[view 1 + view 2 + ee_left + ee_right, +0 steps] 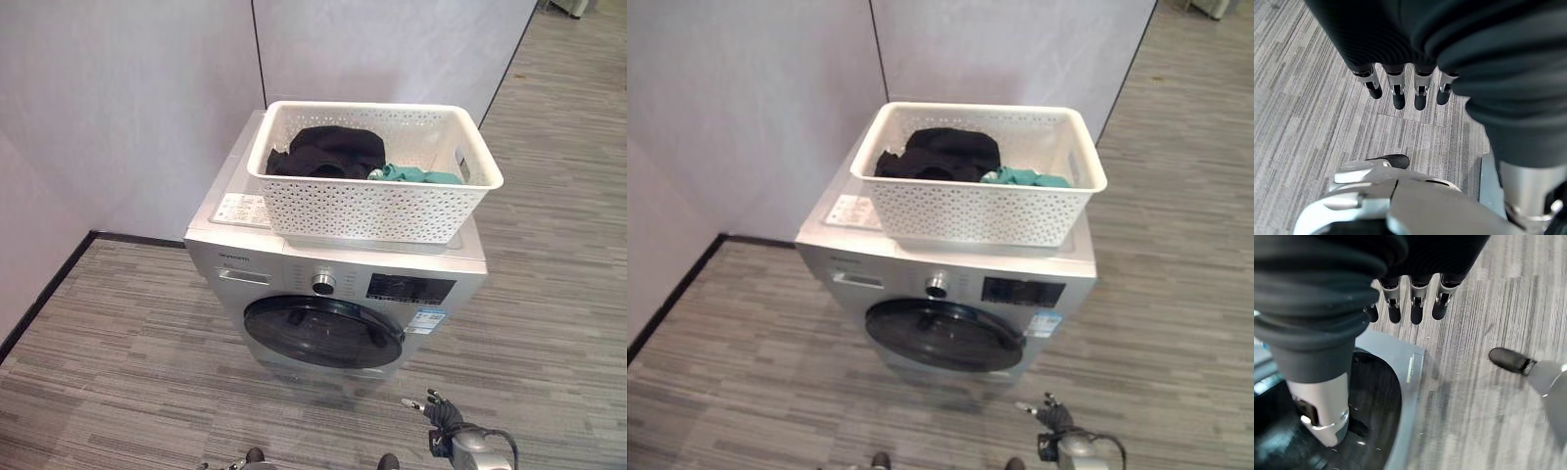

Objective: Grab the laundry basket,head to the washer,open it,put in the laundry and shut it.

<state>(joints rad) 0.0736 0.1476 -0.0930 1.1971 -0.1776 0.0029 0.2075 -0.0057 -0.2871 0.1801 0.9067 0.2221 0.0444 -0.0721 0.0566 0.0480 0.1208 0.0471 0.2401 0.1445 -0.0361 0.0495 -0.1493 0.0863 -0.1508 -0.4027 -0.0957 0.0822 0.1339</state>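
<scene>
Nearest to us, low over the grey striped floor (pixel 118 372), our right robot hand (pixel 436 409) hangs in front of the washer (pixel 333 284), off toward its right front corner, with its fingers (pixel 1415 308) straight and spread apart, closed on nothing; past them its wrist view shows the floor and a lower corner of the machine's silver front beside the dark glass of the door (pixel 1366 416). Our left robot hand (pixel 1400 93) also hangs above the floor with its fingers (pixel 1398 98) straight and apart and its thumb (pixel 1393 160) held away from them, holding nothing. Ahead of us the washer stands on the floor against the pale wall panels (pixel 127 108), its round dark door (pixel 323 331) shut, a silver knob (pixel 322 284) above the door and a dark display panel (pixel 411 289) to the knob's right. On the washer's top sits the white perforated laundry basket (pixel 362 211), covering most of the top and reaching its right edge, with a strip of the lid left bare along the left edge. Inside the basket we see black clothes (pixel 328 152) heaped toward its left side and a teal garment (pixel 411 175) just beside them on the right, against the near wall.
</scene>
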